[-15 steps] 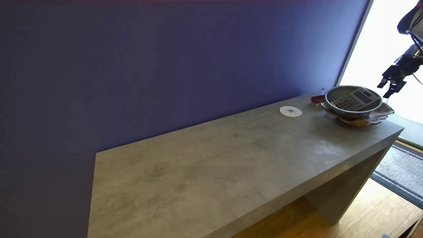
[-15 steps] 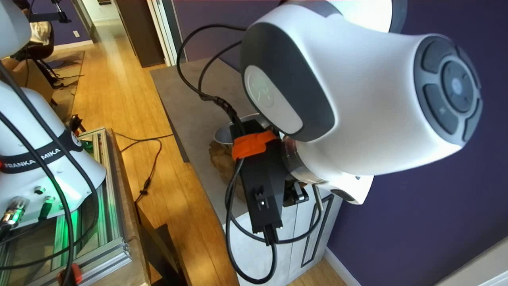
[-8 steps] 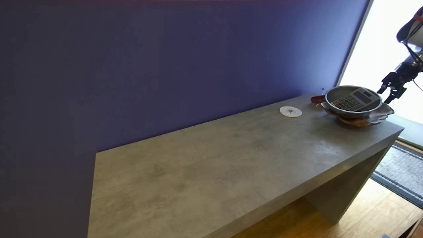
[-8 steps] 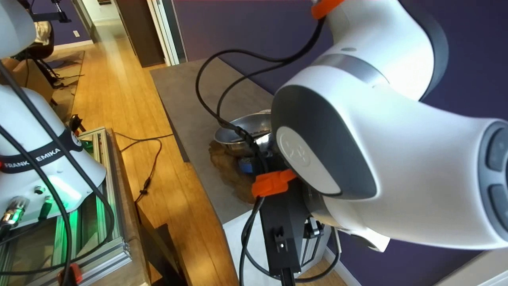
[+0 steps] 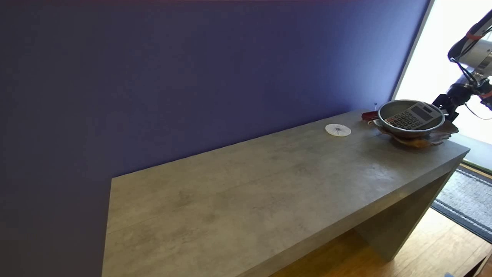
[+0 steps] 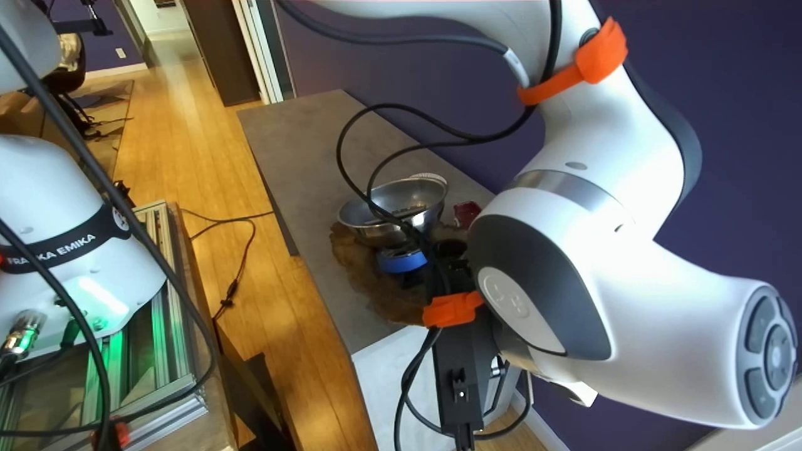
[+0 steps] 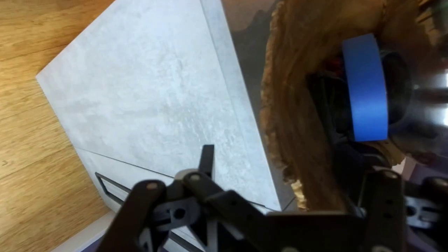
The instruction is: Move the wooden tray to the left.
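at one end of the bench (image 5: 269, 184), find the wooden tray (image 6: 369, 282), partly under the metal bowl (image 6: 401, 195). note the parted pincer (image 7: 281, 157), seemingly astride the tray's edge (contact unclear). probably near done with reaching; yet to clamp or begin the leftward move.

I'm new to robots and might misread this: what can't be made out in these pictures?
Wooden tray: partly hidden by metal bowl and robot arm in an exterior view.
Gripper: partly behind the bowl in an exterior view; contact with the tray unclear.
Calculator: key markings too small to read in an exterior view.
Dark shapes beside the blue band: too shadowed to name in the wrist view.
Bowl: cut off by the wrist view's right edge.
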Robot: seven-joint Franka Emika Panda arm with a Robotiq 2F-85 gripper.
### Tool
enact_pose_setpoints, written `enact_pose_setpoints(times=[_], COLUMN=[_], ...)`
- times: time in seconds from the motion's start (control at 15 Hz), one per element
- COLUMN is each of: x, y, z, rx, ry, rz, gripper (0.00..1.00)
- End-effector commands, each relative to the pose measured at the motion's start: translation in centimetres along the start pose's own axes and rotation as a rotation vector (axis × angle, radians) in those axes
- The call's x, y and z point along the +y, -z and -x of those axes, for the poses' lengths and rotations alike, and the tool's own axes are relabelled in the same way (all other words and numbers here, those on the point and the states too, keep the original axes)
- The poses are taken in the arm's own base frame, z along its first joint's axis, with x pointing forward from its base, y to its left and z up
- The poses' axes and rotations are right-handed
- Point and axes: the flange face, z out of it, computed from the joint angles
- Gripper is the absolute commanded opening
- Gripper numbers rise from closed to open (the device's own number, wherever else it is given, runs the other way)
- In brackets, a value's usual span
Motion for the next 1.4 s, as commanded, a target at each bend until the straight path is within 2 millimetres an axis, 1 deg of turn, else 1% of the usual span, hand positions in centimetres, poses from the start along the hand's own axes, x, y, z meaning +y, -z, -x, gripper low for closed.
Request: enact_pose_setpoints(times=[0.0, 0.2, 0.33, 0.4, 0.53, 0.67, 0.8, 1.0, 1.2, 1.33], x=[1.1, 1.4, 1.1, 0.8, -0.3, -1.5, -2.8, -3.9, -4.7, -6.0], y=[-0.1, -0.3, -0.3, -0.1, 0.7, 1.5, 2.7, 4.4, 5.0, 5.4], z=[-0.8, -0.9, -1.0, -0.9, -0.8, -0.4, 0.2, 0.3, 0.2, 0.3], rx=[-0.048, -0.085, -0.104, -0.106, -0.089, -0.081, -0.081, -0.036, -0.026, -0.006], ry=[-0.020, -0.013, 0.002, 0.012, 0.040, 0.081, 0.100, 0.129, 0.193, 0.233], rz=[-0.032, -0.047, -0.059, -0.064, -0.078, -0.101, -0.134, -0.141, -0.138, -0.142], gripper=[0.56, 0.33, 0.20, 0.12, 0.00, 0.02, 0.01, 0.03, 0.03, 0.03])
